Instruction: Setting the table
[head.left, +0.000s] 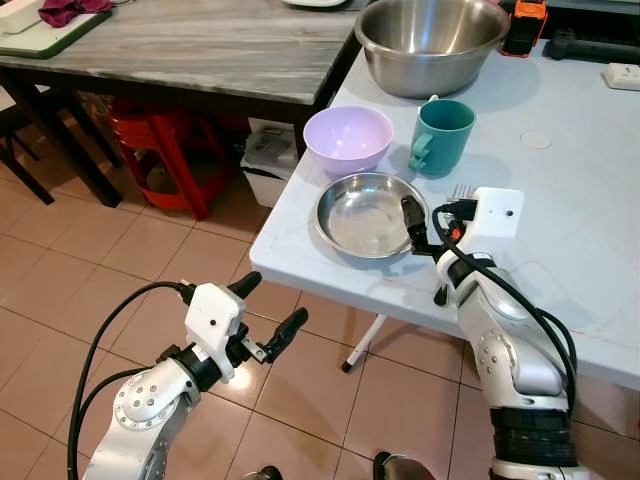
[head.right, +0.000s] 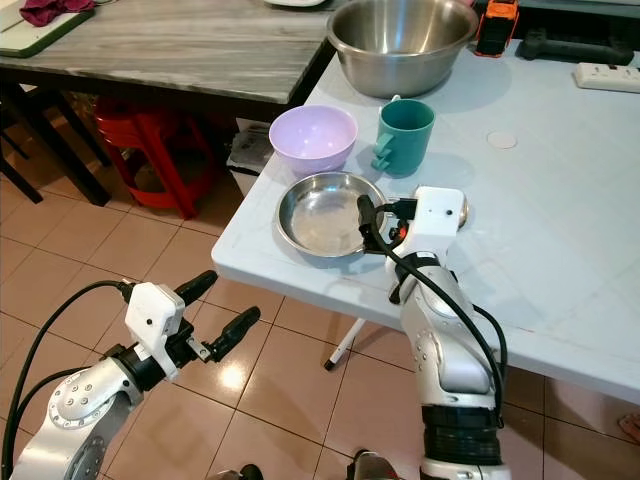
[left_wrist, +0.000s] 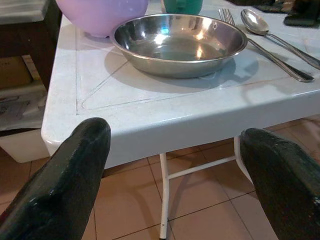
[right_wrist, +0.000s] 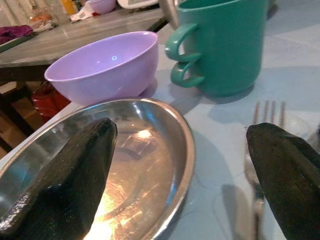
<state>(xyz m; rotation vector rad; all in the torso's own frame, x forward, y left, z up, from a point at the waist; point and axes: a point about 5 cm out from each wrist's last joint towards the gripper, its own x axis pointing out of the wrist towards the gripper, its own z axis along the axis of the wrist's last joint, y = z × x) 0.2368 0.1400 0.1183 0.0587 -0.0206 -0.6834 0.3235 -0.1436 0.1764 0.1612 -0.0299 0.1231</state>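
Note:
On the white table (head.left: 570, 210), near its left corner, lies a shallow steel plate (head.left: 365, 215). Behind it stand a purple bowl (head.left: 348, 138) and a teal mug (head.left: 442, 135). To the plate's right lie a fork (right_wrist: 260, 150) and a spoon (left_wrist: 260, 25). My right gripper (head.left: 435, 228) hovers low over the plate's right rim, open, with one finger above the plate and the other above the fork. My left gripper (head.left: 270, 305) is open and holds nothing. It hangs over the tiled floor, in front of the table's corner.
A large steel bowl (head.left: 432, 42) stands at the back of the white table, with an orange-black device (head.left: 527, 25) and a power strip (head.left: 623, 75) beyond. A dark wooden table (head.left: 200, 45) adjoins on the left, with a red stool (head.left: 165, 150) and a white box (head.left: 268, 160) beneath.

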